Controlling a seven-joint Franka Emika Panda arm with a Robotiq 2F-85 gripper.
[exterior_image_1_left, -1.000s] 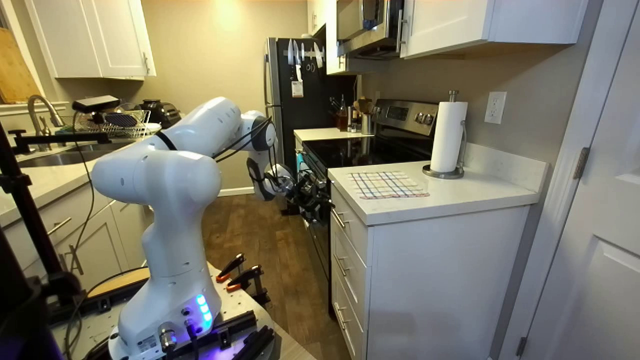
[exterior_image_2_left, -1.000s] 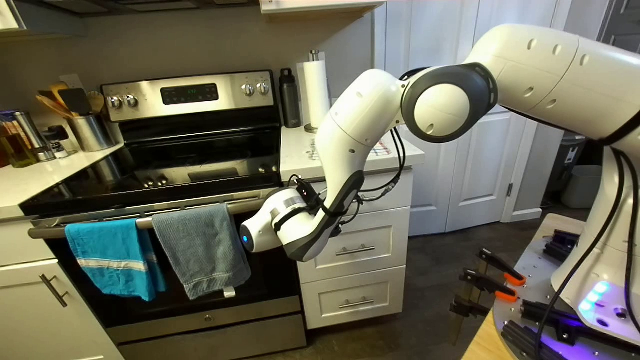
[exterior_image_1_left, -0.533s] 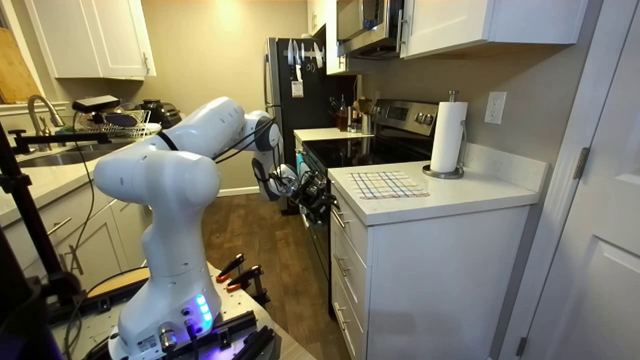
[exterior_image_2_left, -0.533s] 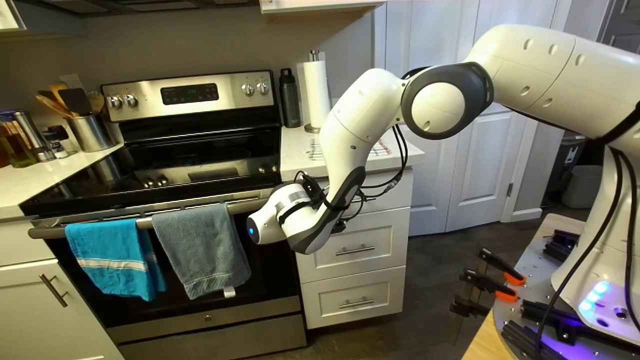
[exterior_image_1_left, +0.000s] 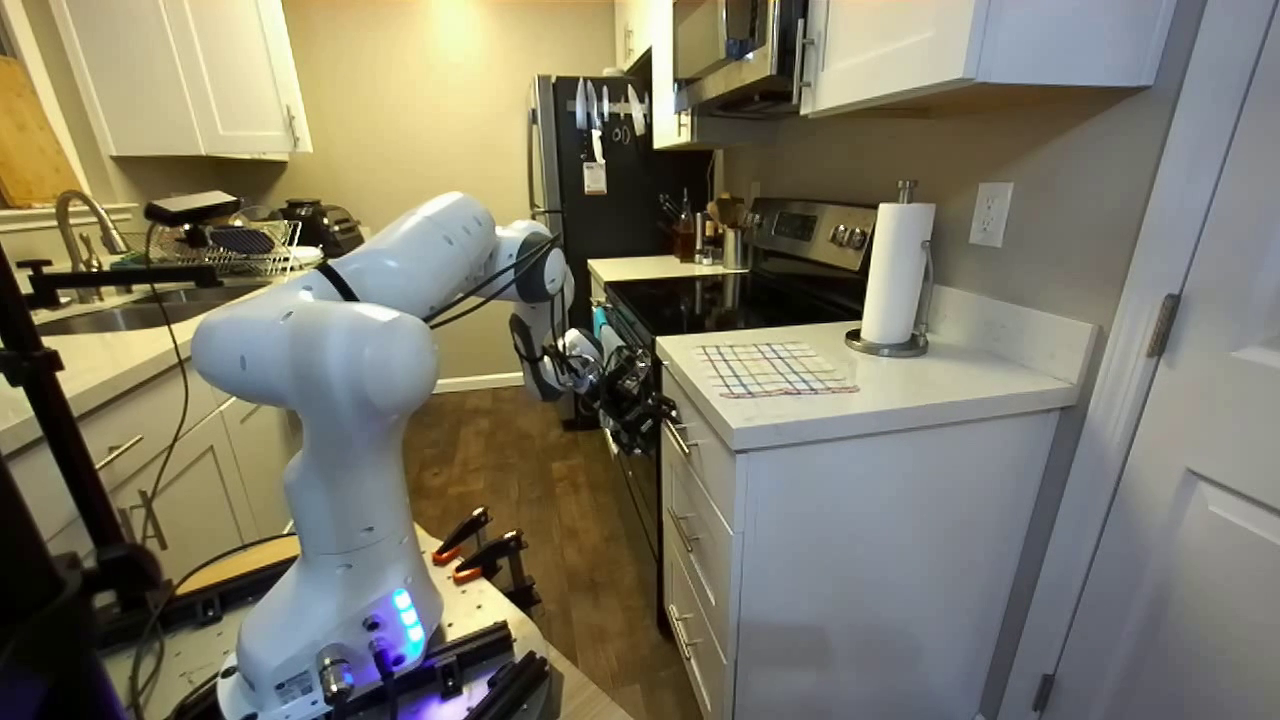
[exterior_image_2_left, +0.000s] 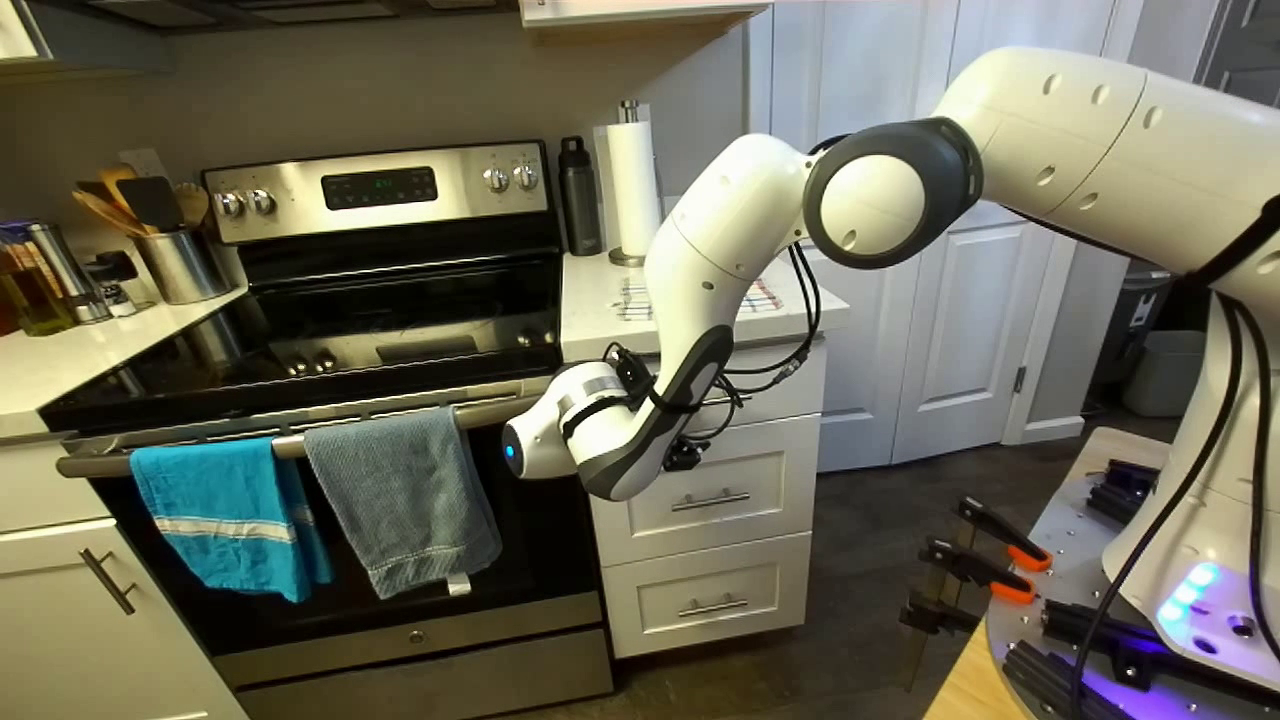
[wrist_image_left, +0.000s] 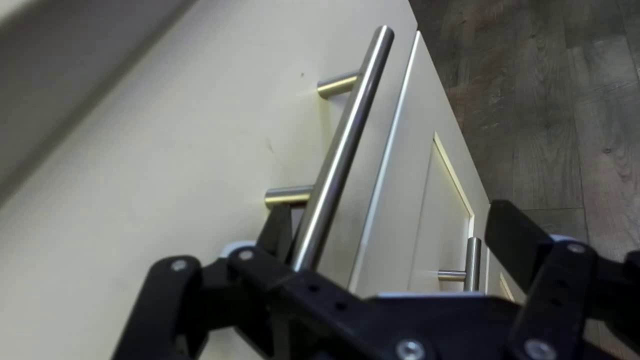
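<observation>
White counter (exterior_image_1_left: 960, 385) over flat white top drawer front (wrist_image_left: 165, 150). Black two-finger pincer (wrist_image_left: 392, 217) spread wide. Shiny brushed-steel cylindrical bar handle (wrist_image_left: 345, 135) on that drawer front, two short posts (wrist_image_left: 337, 85), between the fingers (wrist_image_left: 512, 240) in wrist view, contact unclear; long axis level across the drawer front, far end pointing up-right there.

jaws: hidden in an exterior view behind the white wrist (exterior_image_2_left: 615, 440) | white drawers (exterior_image_2_left: 720, 520): just beyond jaws | gray towel (exterior_image_2_left: 400, 500): near jaws, on oven rail (exterior_image_2_left: 289, 446) | blue towel (exterior_image_2_left: 215, 500): farther from jaws, same rail | paper-towel roll (exterior_image_2_left: 632, 185), dark bottle (exterior_image_2_left: 580, 205): higher than jaws | orange-tipped clamps (exterior_image_2_left: 960, 562): well apart from jaws
</observation>
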